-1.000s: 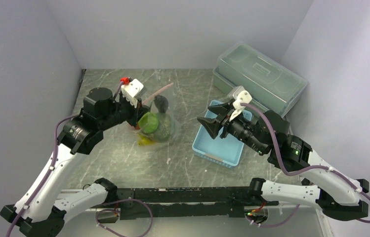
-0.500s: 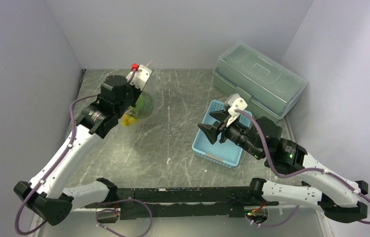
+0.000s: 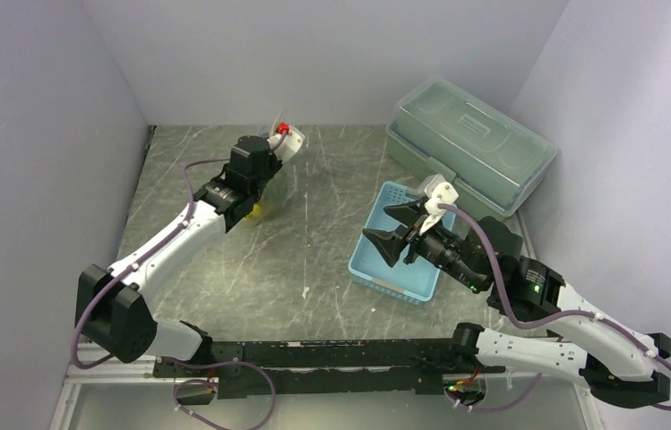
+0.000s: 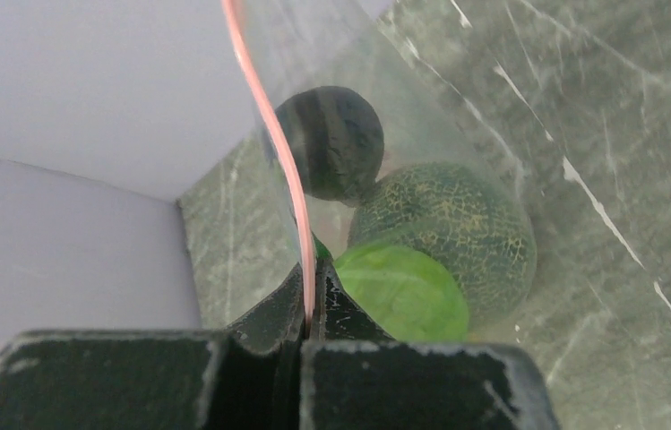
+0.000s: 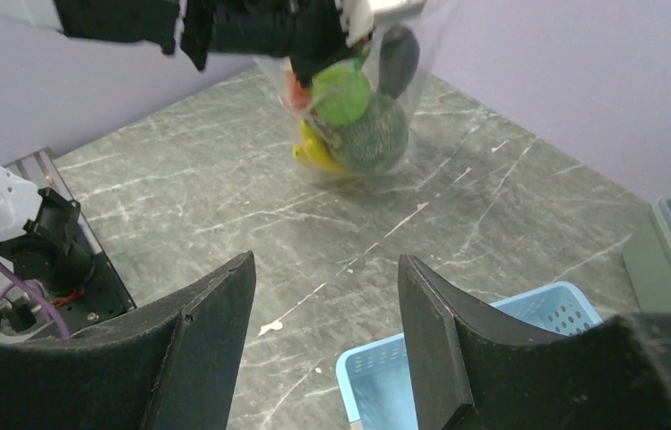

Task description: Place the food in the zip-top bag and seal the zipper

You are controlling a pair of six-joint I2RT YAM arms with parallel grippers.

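Note:
My left gripper [image 4: 311,288] is shut on the pink zipper [image 4: 270,143] of the clear zip-top bag [image 4: 493,134], which hangs from it just over the table. Inside the bag lie the netted melon [image 4: 457,215], the lime-green fruit [image 4: 403,291] and the dark eggplant [image 4: 331,139]. The right wrist view shows the bag [image 5: 408,107] from the side, with yellow bananas [image 5: 312,150] and an orange-red piece [image 5: 292,90] in it too. From above, the bag [image 3: 269,193] sits mostly under the left wrist. My right gripper [image 5: 327,269] stands open and empty over the basket's left end.
A light blue basket [image 3: 385,287] sits right of centre, under the right gripper [image 3: 387,231]. A big translucent lidded box [image 3: 470,134] stands at the back right. Walls close in the table on the left, back and right.
The left arm has swung the hanging bag from the left-middle of the table toward the back centre. The right gripper's jaws have spread slightly wider; that arm has barely shifted.

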